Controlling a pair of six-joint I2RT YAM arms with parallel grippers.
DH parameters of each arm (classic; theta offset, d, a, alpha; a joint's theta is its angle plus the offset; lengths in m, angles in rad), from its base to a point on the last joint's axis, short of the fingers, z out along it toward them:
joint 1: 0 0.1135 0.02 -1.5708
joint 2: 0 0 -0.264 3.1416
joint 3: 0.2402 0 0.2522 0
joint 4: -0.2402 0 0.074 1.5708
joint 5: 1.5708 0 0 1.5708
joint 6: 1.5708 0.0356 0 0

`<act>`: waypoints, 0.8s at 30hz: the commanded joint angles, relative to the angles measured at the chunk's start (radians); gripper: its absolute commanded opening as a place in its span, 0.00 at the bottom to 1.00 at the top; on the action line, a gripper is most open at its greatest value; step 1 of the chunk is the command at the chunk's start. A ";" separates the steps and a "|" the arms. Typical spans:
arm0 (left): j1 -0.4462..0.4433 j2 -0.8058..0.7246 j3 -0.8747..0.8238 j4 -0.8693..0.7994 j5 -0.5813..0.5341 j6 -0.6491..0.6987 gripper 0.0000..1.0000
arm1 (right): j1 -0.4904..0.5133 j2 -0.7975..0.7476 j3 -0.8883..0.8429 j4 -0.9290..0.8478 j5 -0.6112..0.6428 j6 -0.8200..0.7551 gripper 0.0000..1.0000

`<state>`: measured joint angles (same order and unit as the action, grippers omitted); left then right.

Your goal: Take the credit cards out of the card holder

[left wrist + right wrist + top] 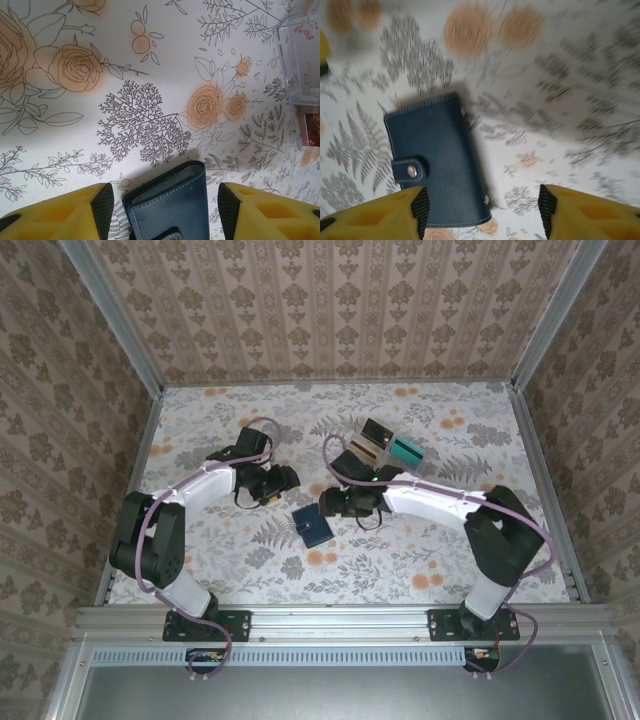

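Observation:
The card holder [311, 525] is a dark navy wallet lying flat on the floral table, folded shut with its snap tab closed. The credit cards are in plain view. My left gripper [288, 483] hovers just behind and left of the holder; in the left wrist view the holder [172, 205] lies between the open left gripper [165, 212] fingers, with a gap on each side. My right gripper [330, 502] hangs just behind and right of it. In the blurred right wrist view the holder [435, 170] sits towards the left finger of the open right gripper [482, 210].
A clear plastic compartment tray [385, 445] with cards stands behind the right arm, and its corner [300, 65] shows at the right of the left wrist view. Metal rails and patterned walls border the table [450, 540].

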<state>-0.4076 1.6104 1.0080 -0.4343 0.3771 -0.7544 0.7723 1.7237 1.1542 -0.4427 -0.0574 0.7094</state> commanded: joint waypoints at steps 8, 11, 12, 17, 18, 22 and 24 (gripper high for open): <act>0.070 -0.021 -0.038 -0.035 -0.025 0.037 0.60 | 0.121 0.144 0.148 -0.204 0.076 -0.074 0.57; 0.115 -0.055 -0.073 -0.034 -0.028 0.038 0.61 | 0.163 0.179 0.217 -0.268 0.151 -0.108 0.66; 0.134 -0.068 -0.086 -0.028 -0.022 0.034 0.60 | 0.176 0.195 0.243 -0.292 0.182 -0.115 0.70; 0.203 -0.112 -0.119 -0.029 0.000 0.037 0.61 | 0.221 0.279 0.338 -0.382 0.257 -0.145 0.81; 0.212 -0.117 -0.125 -0.031 0.000 0.040 0.61 | 0.227 0.293 0.350 -0.391 0.262 -0.148 0.83; 0.232 -0.129 -0.131 -0.040 -0.001 0.050 0.62 | 0.229 0.325 0.373 -0.411 0.274 -0.147 0.87; 0.235 -0.128 -0.129 -0.040 0.000 0.051 0.62 | 0.228 0.334 0.379 -0.425 0.292 -0.140 0.88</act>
<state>-0.1814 1.5021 0.8959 -0.4458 0.3656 -0.7315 1.0042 2.0380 1.4998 -0.7856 0.1715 0.5755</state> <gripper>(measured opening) 0.620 0.877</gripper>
